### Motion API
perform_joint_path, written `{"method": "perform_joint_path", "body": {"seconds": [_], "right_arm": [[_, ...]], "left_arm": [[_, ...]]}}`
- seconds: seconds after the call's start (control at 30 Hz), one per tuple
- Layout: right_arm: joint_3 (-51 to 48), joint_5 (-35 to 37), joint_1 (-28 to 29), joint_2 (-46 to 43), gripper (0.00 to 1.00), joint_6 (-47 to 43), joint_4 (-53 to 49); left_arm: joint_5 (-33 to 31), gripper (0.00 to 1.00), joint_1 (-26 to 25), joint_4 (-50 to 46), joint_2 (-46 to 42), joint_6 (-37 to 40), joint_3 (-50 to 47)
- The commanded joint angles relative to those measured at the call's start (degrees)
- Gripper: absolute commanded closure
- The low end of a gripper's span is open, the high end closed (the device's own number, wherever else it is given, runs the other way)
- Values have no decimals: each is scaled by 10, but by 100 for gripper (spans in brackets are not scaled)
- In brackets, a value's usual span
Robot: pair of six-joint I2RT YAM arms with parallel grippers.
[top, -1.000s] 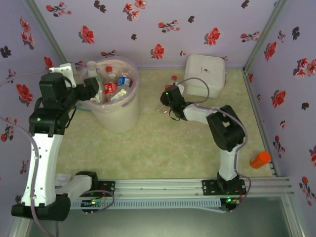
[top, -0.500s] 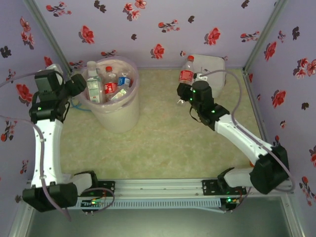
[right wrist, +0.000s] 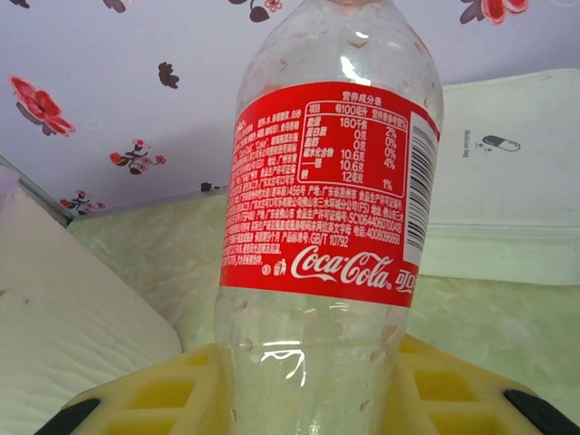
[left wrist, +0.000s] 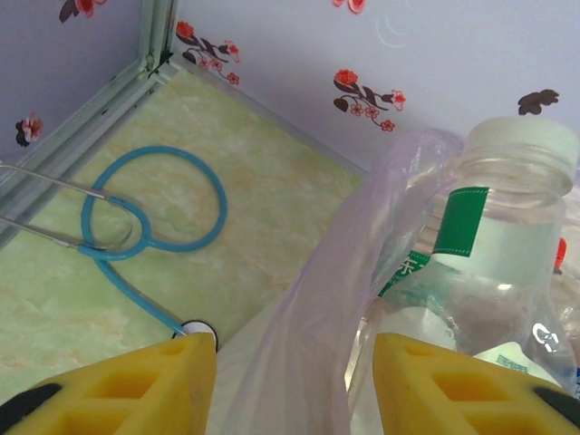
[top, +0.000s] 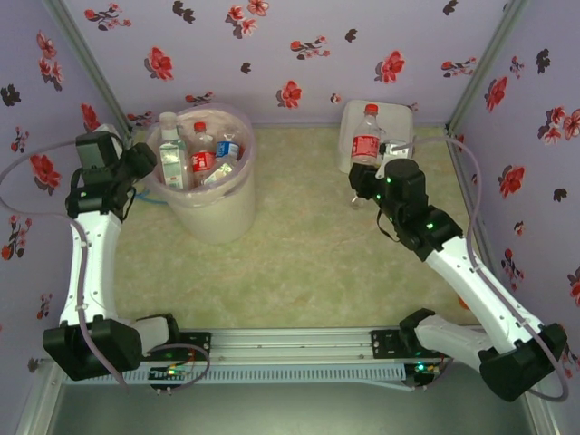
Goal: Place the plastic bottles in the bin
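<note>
On the pale green marbled bench [top: 299,263] the round whitish-pink lined bin [top: 237,201] stands back left with several clear plastic bottles [top: 204,160] inside, and a white square lidded box [top: 396,116] sits back right. Before that box the right pincer [top: 366,184] clamps a clear red-labelled bottle [top: 365,138] upright above the bench. The left pincer [top: 138,167] hangs at the bin's left rim, yellow fingers [left wrist: 118,385] a narrow gap apart, gripping nothing as far as I can make out.

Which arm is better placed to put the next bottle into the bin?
Right. The right hand is shut on an upright red-labelled bottle, held up near the white box. The left hand, at the rim of the bin, grips no bottle.
</note>
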Motion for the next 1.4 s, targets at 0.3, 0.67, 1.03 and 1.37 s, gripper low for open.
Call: {"method": "perform_joint_path", "body": {"seconds": [0.3,0.67,1.03,1.37], "right_arm": [[64,-54,35,10,84,10,41],[157,-118,92,87,86,48,132],[253,-79,162,220,87,44,160],[249,-54,190,263,60,19,145]], "left_arm": [[-1,59,-85,51,-44,-58,-65],[-112,63,-264,110,-86,-128,-132],[-171,63,-381,139,-65,-144,-131],[-189,63,-388,129,-77,-128,-121]]}}
